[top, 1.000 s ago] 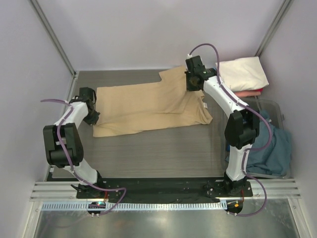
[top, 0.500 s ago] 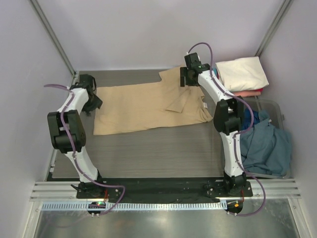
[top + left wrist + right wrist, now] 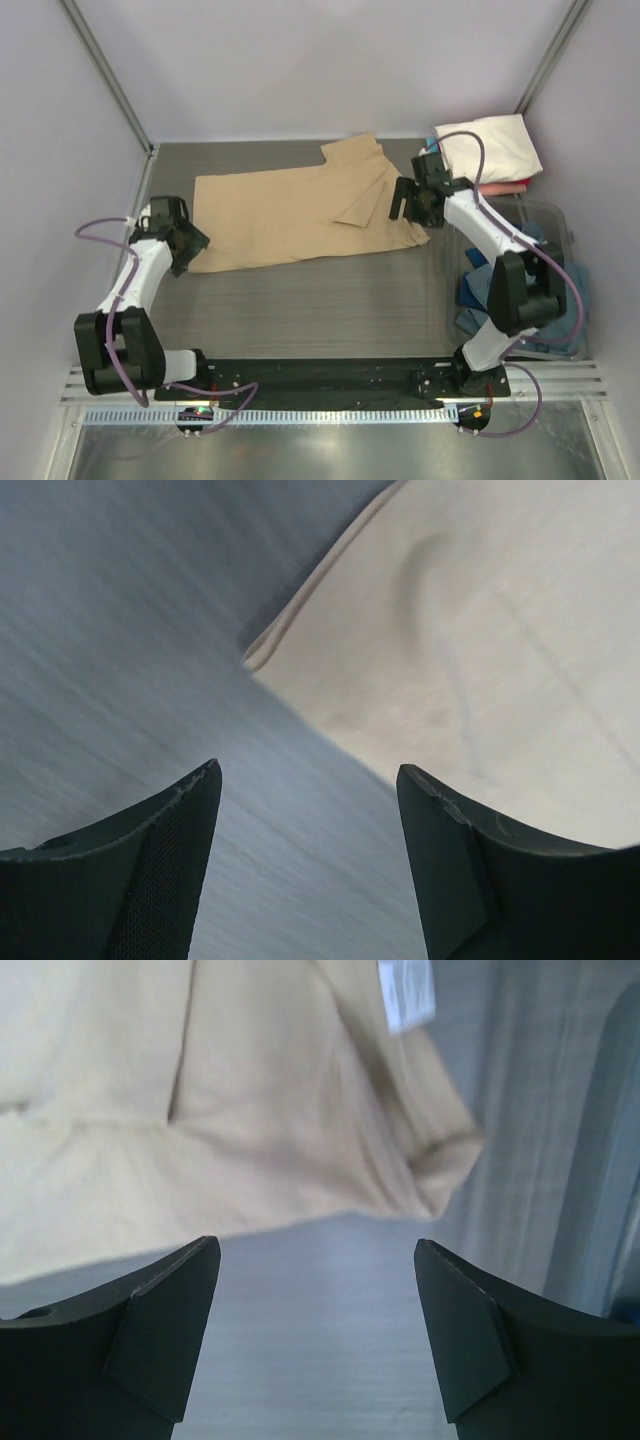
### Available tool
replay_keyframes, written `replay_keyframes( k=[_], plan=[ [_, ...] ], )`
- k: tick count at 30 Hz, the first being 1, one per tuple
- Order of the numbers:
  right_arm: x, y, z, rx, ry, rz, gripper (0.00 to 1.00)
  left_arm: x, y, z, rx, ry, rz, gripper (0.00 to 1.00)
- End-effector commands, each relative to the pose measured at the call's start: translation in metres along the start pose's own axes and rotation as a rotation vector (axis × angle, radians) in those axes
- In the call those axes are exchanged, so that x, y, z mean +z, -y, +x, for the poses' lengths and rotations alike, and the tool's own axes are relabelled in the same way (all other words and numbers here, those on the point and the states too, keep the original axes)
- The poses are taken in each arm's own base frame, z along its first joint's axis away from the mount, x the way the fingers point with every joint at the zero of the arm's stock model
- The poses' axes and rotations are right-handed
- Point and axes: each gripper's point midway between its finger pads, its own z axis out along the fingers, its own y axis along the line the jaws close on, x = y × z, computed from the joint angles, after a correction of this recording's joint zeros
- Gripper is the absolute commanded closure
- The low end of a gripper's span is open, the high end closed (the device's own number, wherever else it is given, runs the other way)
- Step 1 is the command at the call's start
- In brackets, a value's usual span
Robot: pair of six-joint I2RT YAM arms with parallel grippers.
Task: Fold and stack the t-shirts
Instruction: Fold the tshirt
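A tan t-shirt (image 3: 290,215) lies spread flat on the table, its right part folded over into a flap (image 3: 362,190). My left gripper (image 3: 188,245) stands open at the shirt's near-left corner, over bare table; the left wrist view shows that corner (image 3: 262,656) ahead of the left gripper (image 3: 308,770). My right gripper (image 3: 400,208) is open by the shirt's right edge, holding nothing. In the right wrist view the tan shirt (image 3: 250,1110) and its white label (image 3: 405,995) lie just beyond the right gripper (image 3: 315,1243). A folded cream-white shirt (image 3: 490,148) rests on a red one (image 3: 503,187) at the far right.
A clear bin (image 3: 560,215) stands at the right edge and holds crumpled blue shirts (image 3: 545,300); its rim (image 3: 622,1140) shows in the right wrist view. Grey walls close in the table on the left, far and right sides.
Both grippers went from shut to open and let the tan shirt go. The left drew back to the near-left corner; the right swung from the far edge to the shirt's right side.
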Motion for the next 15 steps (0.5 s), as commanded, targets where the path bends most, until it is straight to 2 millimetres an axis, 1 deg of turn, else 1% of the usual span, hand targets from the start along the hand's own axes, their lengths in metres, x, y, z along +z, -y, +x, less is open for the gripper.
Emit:
replay_keyframes(
  k=[1,2,3,4,5,6,9,10,11,13,15],
  plan=[
    [-0.003,-0.004,0.036,0.126,0.006,-0.078,0.16,0.003,-0.001,0.007,-0.063,0.037,0.06,0.28],
    [-0.003,-0.002,0.044,0.133,-0.003,-0.077,0.16,0.007,-0.008,0.017,-0.068,0.026,0.052,0.28],
    [-0.004,0.001,0.049,0.149,-0.001,-0.074,0.17,0.005,-0.01,0.02,-0.089,0.029,0.059,0.28],
    [0.001,0.005,0.06,0.151,-0.018,-0.065,0.18,0.007,-0.012,0.022,-0.097,0.031,0.06,0.28],
    [0.003,0.006,0.063,0.154,-0.024,-0.059,0.19,0.01,-0.017,0.028,-0.107,0.035,0.057,0.28],
    [0.007,0.008,0.066,0.156,-0.029,-0.049,0.19,0.013,-0.021,0.028,-0.124,0.047,0.048,0.27],
    [0.019,0.015,0.066,0.156,-0.032,-0.008,0.21,0.021,-0.027,0.034,-0.141,0.056,0.035,0.27],
    [0.021,0.016,0.062,0.159,-0.021,0.0,0.22,0.023,-0.029,0.033,-0.149,0.067,0.023,0.27],
    [0.027,0.022,0.06,0.165,-0.017,0.028,0.22,0.025,-0.028,0.031,-0.148,0.076,0.025,0.27],
    [0.034,0.026,0.056,0.185,-0.007,0.036,0.24,0.029,-0.033,0.03,-0.161,0.092,0.004,0.26],
    [0.044,0.032,0.058,0.195,-0.019,0.061,0.24,0.032,-0.033,0.028,-0.174,0.105,0.005,0.25]
  ],
)
